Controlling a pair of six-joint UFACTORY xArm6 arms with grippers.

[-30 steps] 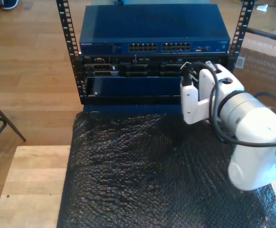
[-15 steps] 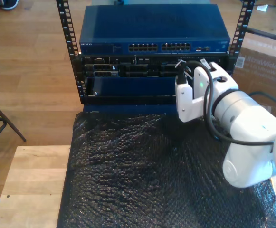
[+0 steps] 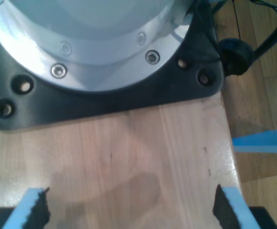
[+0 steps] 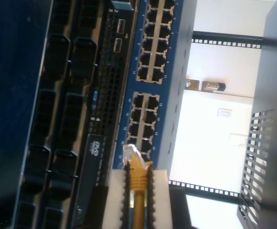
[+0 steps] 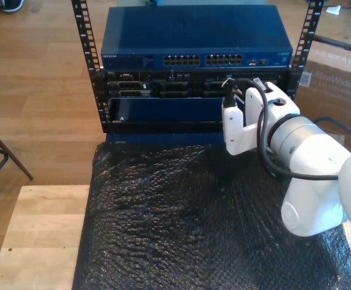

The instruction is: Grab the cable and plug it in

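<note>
The blue switch [image 4: 159, 71] stands just ahead of my second gripper [image 4: 137, 191], its rows of ports [image 4: 145, 119] facing the tip. My second gripper is clamped on the cable [image 4: 138, 200], whose clear plug [image 4: 130, 153] juts from between the pads, close to the lower port block. The plug looks tilted — pushed in like that it may catch a port edge and slip. My first gripper [image 3: 128, 210] hangs spread apart over bare wood — idle.
</note>
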